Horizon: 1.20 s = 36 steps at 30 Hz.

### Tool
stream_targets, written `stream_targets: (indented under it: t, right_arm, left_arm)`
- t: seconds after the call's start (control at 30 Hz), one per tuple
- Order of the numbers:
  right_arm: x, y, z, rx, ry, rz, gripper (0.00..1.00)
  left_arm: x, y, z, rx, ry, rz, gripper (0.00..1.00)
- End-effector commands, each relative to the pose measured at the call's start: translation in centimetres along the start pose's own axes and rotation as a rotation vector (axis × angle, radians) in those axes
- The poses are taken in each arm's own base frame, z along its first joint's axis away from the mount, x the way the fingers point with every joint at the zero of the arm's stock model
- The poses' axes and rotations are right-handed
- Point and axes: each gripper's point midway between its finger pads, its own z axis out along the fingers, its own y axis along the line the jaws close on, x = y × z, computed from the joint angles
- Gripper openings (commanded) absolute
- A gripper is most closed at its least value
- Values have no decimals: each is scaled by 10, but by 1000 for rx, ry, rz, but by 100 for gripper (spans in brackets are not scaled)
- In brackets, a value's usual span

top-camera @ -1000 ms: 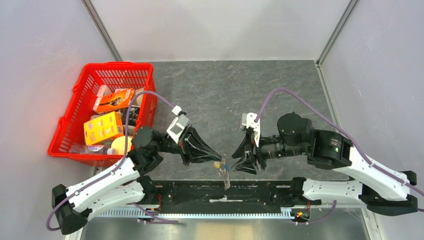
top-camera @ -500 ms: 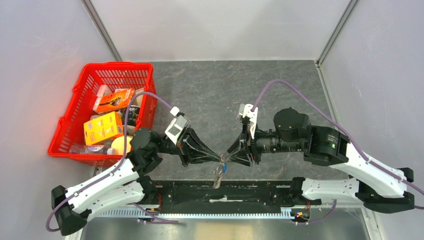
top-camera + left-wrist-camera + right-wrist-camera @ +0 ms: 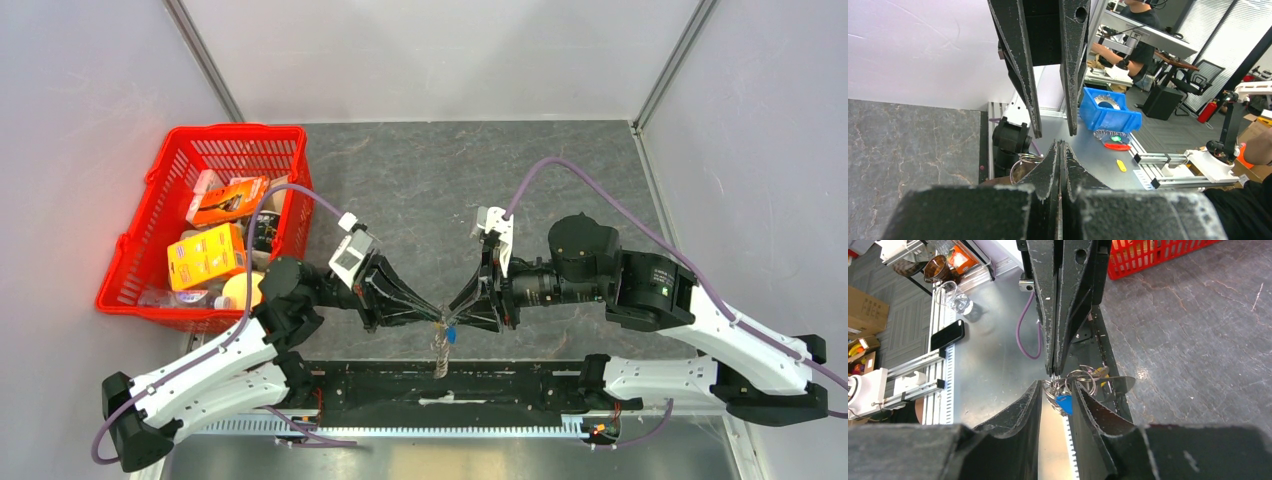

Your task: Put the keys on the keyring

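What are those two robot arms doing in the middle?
They are working on a bunch of keys, held up between them. The left tool is pinched shut on the keyring, its chain dangling. The right tool is open around the blue key. I can't tell if that key is on yet.

Overhead, we cannot separate the grey metal keyring (image 3: 439, 350) from its small keys (image 3: 450, 336); black fingers (image 3: 1045, 167) of the left gripper (image 3: 1058, 145) largely hide it.
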Motion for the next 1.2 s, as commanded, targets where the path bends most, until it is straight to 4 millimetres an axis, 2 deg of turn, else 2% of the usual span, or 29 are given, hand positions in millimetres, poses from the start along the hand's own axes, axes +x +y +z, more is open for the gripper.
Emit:
stream_targets:
  t: [0.0, 0.43, 0.83, 1.17]
  right_arm:
    - [-10, 13, -1, -56, -34, -7, 35]
    - [6, 10, 3, -67, 9, 5, 31]
    - [13, 9, 7, -70, 27, 11, 29]
    - [9, 10, 11, -80, 17, 11, 15]
  left_arm:
    - [-14, -5, 0, -2, -37, 47, 2]
    - [-18, -5, 1, -6, -38, 61, 2]
    - [-19, -6, 1, -6, -38, 64, 2]
    - [-18, -5, 1, -7, -36, 64, 2]
